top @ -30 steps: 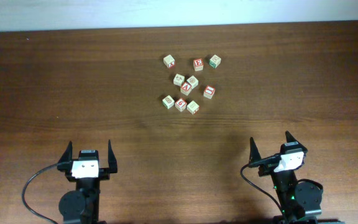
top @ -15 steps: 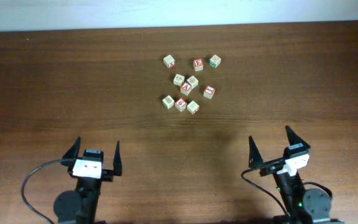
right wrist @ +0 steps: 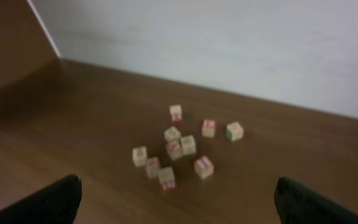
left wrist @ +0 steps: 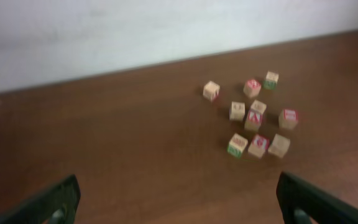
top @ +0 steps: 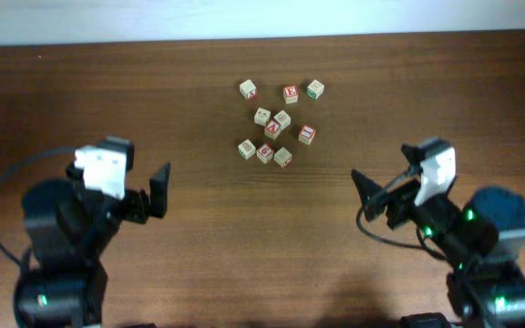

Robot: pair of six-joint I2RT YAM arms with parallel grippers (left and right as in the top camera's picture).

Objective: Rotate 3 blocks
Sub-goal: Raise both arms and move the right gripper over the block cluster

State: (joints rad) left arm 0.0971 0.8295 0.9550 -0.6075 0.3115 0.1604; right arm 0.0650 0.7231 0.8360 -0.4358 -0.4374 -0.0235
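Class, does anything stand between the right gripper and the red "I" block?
Nothing visible does. Only bare tabletop lies between the right gripper and the red "I" block. The other cubes sit beyond it or beside it.

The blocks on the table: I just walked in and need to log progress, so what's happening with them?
Two robot arms face a loose cluster of small wooden letter blocks on the brown table. The left pincer and right pincer are both open and empty, one on either side and short of the cluster. No block is being touched, including the red A block in the middle, so no rotating is under way.
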